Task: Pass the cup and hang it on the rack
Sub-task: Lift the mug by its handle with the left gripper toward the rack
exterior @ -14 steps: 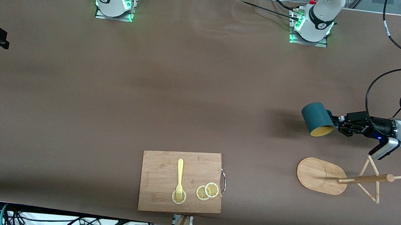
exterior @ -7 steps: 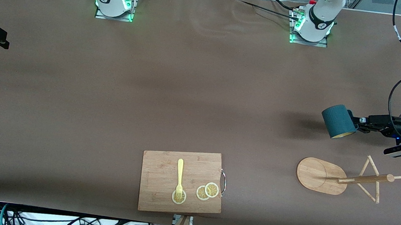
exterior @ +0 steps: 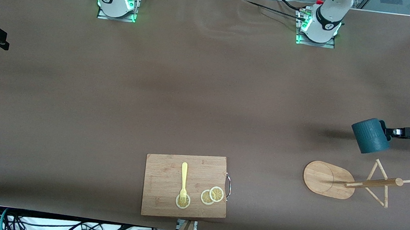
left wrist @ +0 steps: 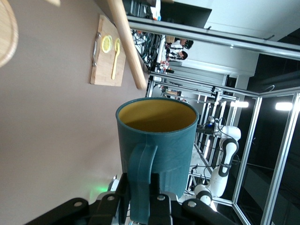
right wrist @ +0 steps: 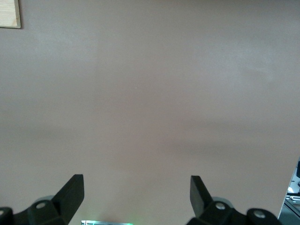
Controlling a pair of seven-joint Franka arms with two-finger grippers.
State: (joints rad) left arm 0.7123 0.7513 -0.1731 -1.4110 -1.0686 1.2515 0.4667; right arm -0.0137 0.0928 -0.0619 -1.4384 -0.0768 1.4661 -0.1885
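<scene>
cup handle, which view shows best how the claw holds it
The left wrist view: the left claw pinches the handle of the cup, filling the frame. The front view shows the cup small and side-on, handle hardly visible. The right wrist view shows mostly table.

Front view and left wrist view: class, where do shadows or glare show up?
Front view: the dark teal mug, held in the air by the left end effector, casts a soft dark shadow on the brown table. Left wrist view: bright ceiling lights glare past the mug.
</scene>
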